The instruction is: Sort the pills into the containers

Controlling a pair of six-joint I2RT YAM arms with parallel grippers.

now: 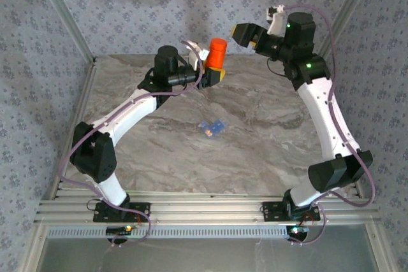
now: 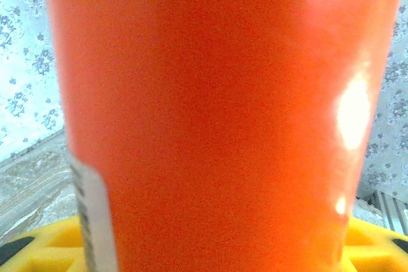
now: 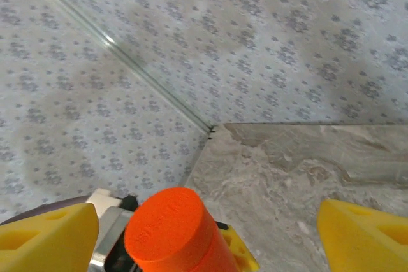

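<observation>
Marble-patterned table lies between walls papered in a small floral print. Left of centre, the left gripper is clamped partway closed on the orange bottle, its yellow fingers pressed against the bottle's lower body and holding it upright. Well apart from the bottle, toward the arm bases, the blue pill box sits on the table. Just right of the bottle's cap, the right gripper hangs with jaws spread wide, holding nothing.
</observation>
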